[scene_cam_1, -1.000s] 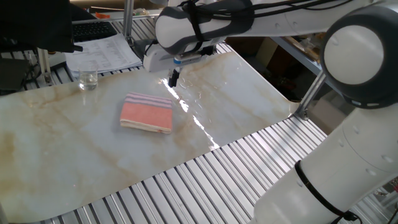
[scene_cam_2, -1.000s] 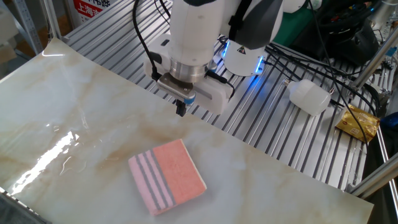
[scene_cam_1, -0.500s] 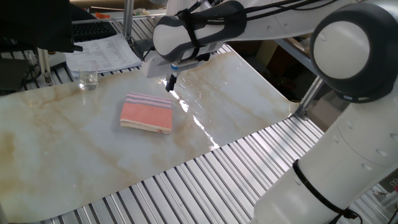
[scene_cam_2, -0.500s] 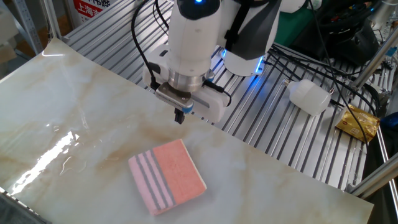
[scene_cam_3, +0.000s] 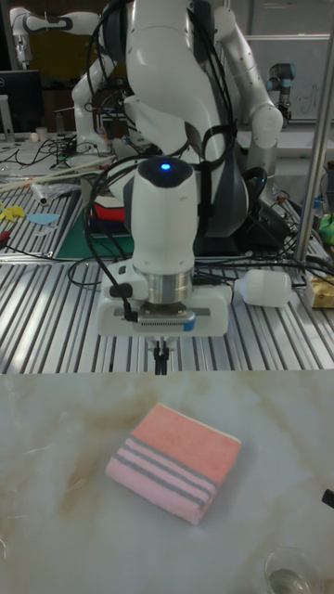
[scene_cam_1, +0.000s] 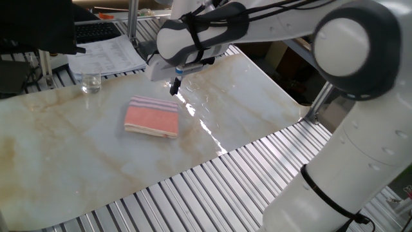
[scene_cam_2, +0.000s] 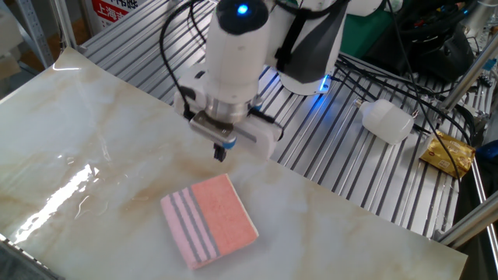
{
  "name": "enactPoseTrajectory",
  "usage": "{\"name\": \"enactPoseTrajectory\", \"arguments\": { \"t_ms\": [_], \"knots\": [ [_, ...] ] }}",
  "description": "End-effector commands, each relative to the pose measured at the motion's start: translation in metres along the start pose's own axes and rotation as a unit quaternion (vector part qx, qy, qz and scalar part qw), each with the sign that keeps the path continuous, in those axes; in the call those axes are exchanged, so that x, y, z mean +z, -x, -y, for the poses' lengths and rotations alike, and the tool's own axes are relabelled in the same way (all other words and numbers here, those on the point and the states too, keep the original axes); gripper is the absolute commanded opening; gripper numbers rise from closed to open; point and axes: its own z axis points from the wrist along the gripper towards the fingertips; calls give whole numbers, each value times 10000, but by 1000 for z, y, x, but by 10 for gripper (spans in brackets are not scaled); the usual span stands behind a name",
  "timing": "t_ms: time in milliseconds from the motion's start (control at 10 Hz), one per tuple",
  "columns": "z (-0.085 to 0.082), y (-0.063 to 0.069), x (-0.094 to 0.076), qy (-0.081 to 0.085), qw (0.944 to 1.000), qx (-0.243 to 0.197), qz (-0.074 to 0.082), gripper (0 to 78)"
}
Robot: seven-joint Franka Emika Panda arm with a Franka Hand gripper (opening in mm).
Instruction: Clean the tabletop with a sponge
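Sponge (scene_cam_2: 209, 220) on desk (scene_cam_2: 93, 132) looks soft, light, compressible; best pinched across pink middle. End effector (scene_cam_2: 220, 152) clenched, empty, hovering nearby.

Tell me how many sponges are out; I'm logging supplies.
1: the sponge lies flat on the tabletop, just short of the closed gripper. None other visible.

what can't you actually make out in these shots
- Underside of the sponge: hidden in every view, it lies flat on the tabletop.
- Text on the papers: too small in one fixed view.
- Glass: cut off by the bottom edge of the tall fixed view.
- Any dirt on the tabletop: veins and glare mask it.
- Gripper: fingers look closed, any gap too small to see.
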Motion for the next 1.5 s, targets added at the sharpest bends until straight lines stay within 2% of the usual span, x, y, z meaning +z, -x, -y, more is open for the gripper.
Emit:
{"name": "enactPoseTrajectory", "arguments": {
  "t_ms": [100, 200, 600, 800, 1300, 1500],
  "knots": [
    [2, 4, 7, 70, 9999, 49, 84, 0],
    [2, 5, 6, 155, 9998, 117, 81, 0],
    [2, 5, 7, 195, 9997, 139, 5, 0],
    [2, 5, 7, 128, 9998, 139, 18, 0],
    [2, 4, 7, 130, 9997, 202, 13, 0],
    [2, 4, 7, 169, 9997, 181, -40, 0]
  ]
}}
